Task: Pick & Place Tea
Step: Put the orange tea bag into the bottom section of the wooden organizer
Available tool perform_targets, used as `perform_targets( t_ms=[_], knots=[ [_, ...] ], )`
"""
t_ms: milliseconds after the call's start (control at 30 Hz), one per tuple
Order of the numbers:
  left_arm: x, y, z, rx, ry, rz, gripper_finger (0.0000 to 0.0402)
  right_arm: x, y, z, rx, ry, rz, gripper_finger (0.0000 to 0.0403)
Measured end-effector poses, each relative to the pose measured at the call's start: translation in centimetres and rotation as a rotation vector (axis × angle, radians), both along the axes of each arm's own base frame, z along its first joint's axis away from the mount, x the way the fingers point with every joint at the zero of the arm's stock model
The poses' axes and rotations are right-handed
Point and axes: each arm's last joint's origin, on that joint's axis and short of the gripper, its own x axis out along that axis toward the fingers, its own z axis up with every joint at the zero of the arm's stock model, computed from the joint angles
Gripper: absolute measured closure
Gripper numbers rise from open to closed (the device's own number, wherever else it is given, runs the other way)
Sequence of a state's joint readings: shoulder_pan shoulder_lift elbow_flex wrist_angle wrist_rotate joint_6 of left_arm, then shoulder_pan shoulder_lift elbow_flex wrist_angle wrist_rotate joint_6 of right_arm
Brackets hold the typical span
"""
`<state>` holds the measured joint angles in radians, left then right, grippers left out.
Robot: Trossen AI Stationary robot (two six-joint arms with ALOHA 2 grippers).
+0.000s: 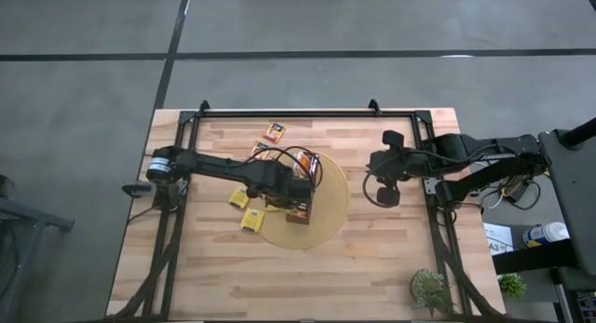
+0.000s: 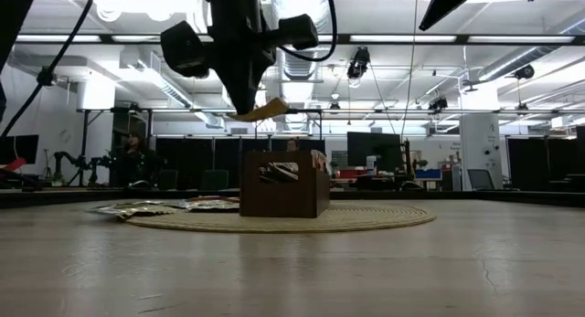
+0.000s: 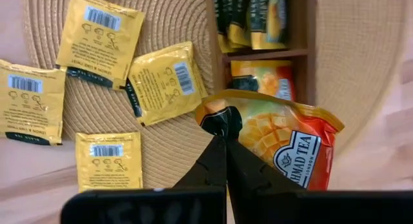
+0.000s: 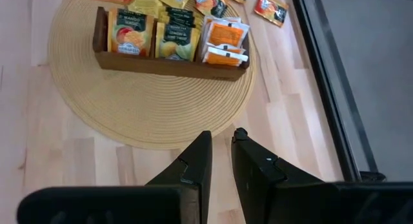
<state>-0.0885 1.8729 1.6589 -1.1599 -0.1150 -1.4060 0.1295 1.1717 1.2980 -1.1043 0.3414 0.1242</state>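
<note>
The left gripper [image 3: 219,135] holds its jaws pinched on an orange mango tea sachet [image 3: 284,146], raised above the dark-brown tray [image 4: 168,64] on the round woven mat [image 4: 148,114] at table centre. The right gripper [image 4: 221,141] waits near the right edge, jaws slightly apart, holding nothing.

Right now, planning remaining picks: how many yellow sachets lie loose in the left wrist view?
4 yellow sachets: two on the woven mat near the tray, two at its edge by the table. More may be hidden.

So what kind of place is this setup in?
Probably a robotics lab or open workshop hall: the low view shows ceiling strip lights, monitors on benches behind the wooden table, and another robot arm far off.
</note>
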Motion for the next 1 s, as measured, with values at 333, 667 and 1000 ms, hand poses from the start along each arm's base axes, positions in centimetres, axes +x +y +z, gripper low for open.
perform_targets(
  t_ms=[333,667,1000],
  knots=[
    [-0.5,1.3,-1.8,0.011,0.070,0.015,0.0401,0.0,0.0,0.0,-0.002,0.001,0.005,0.0346],
    [0.1,1.1,-1.2,-0.006,0.011,0.005,0.0401,0.0,0.0,0.0,0.002,-0.001,-0.002,0.0346],
    [0.6,0.9,0.0,-0.011,-0.047,0.004,0.0401,0.0,0.0,0.0,0.004,-0.003,-0.005,0.0346]
  ],
)
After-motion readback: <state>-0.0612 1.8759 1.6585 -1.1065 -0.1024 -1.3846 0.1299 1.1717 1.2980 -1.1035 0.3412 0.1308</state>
